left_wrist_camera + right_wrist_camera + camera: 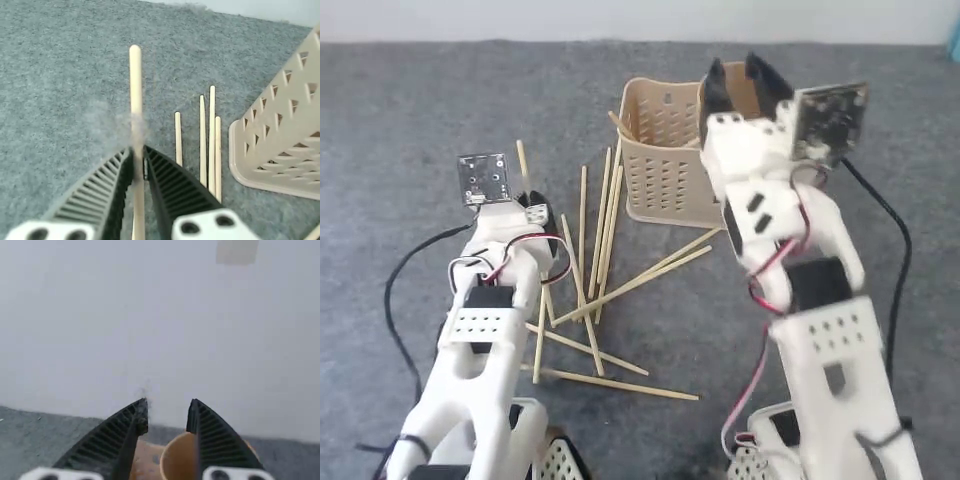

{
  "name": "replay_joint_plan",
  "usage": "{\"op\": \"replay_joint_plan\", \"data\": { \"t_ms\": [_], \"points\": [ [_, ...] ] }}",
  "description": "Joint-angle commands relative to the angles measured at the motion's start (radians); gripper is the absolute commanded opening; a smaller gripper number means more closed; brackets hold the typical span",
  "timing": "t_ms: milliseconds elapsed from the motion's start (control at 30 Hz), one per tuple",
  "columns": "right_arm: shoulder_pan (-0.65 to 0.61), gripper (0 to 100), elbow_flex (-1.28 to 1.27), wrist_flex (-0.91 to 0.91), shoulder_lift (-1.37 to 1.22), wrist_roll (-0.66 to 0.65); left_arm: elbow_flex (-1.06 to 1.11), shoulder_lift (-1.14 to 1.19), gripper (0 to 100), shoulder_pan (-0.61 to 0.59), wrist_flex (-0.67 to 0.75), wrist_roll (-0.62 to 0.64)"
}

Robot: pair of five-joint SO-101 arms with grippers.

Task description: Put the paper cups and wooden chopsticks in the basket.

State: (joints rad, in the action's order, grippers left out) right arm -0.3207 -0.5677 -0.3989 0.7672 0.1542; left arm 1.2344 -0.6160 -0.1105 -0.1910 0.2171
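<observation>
Gripping one wooden chopstick (135,90) in the left gripper (135,165), with the right gripper (167,412) parted over the basket (665,170).

Nearest, loose chopsticks (610,270), thin, pale and round, lie crossed and scattered on the fuzzy grey carpet (400,150) between the two arms. Beyond them the left gripper's ribbed black fingers are pinched tight on the held stick, which juts past the tips above the carpet, beside four sticks lying parallel near the basket's foot. Farther off stands the tan plastic basket, upright, its walls perforated. The right gripper hangs at its rim, jaws partly apart with nothing between the tips. A paper cup (175,460) shows its round rim just under one finger; whether they touch cannot be told.
</observation>
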Motion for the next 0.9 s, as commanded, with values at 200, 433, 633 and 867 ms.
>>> {"op": "replay_joint_plan", "data": {
  "t_ms": [200, 433, 633, 867],
  "points": [
    [0.042, 0.0, -0.201, -0.257, 0.378, 0.153, -0.005, -0.028, 1, 0.003, 0.029, -0.009],
    [0.041, 0.8, -0.523, -0.257, 0.630, 0.155, -0.041, -0.038, 1, 0.003, 0.025, -0.009],
    [0.033, 0.8, -0.798, -0.254, 0.702, 0.153, -0.117, -0.038, 1, 0.003, 0.029, -0.009],
    [0.030, 0.8, -1.065, -0.010, 0.700, 0.152, -0.292, -0.038, 1, -0.005, 0.031, -0.011]
  ]
}}
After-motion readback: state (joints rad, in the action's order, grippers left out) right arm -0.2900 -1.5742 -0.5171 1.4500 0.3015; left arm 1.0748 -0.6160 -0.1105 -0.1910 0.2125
